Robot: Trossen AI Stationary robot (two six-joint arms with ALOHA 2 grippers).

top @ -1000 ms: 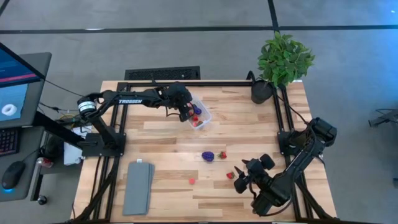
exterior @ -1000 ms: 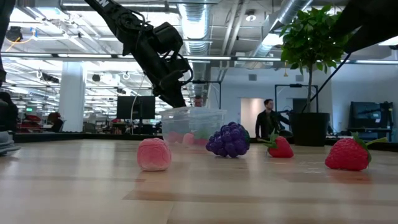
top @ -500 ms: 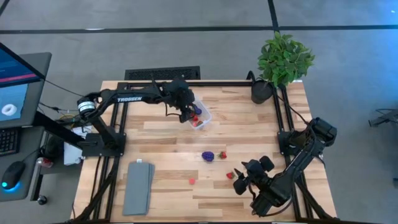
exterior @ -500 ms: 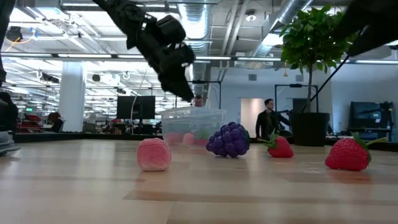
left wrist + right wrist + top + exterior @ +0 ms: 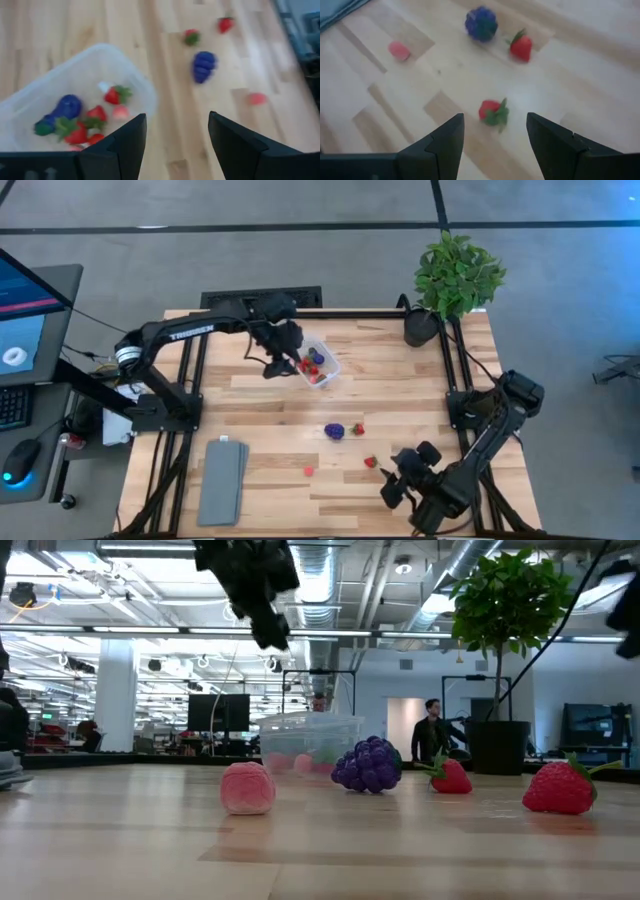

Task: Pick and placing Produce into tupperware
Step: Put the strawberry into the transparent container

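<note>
Table (image 5: 400,380) is pale wood planks, butcher-block style, with a smooth satin finish that throws soft glare in the low view. Its frame (image 5: 455,370) looks like black matt metal. The tub (image 5: 322,363) is clear, slightly cloudy plastic, thin-walled and glossy on the rim. Toy produce looks like moulded plastic: the grape cluster (image 5: 367,764) is bumpy with a slight sheen, the strawberry (image 5: 560,789) at 4 o'clock from it is dimpled, and the pink piece (image 5: 247,788) is matt and soft-looking. The grey slab (image 5: 222,480) is flat and matt. Both arms are dark matt plastic or metal, can't tell which.
</note>
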